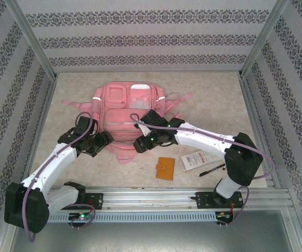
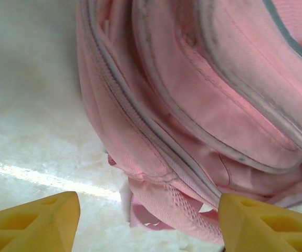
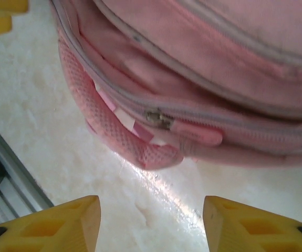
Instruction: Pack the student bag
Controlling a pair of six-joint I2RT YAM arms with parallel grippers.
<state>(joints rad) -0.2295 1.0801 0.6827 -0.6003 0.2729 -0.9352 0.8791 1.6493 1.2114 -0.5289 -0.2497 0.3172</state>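
A: The student bag (image 1: 132, 118) lies flat on the bench (image 1: 77, 176), zip pull (image 3: 158, 119) at its near edge. Claws?
B: Left claw (image 2: 148, 202) and right claw (image 3: 151, 202) are both released and empty, just off that edge. Suggest: pin the fabric with one, pinch the pull squarely with the other.

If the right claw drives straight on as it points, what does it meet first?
Probably the pink mesh loop at the near edge of the soft pink fabric backpack, just under its metal zip pull; the right claw stands open, depth unclear.
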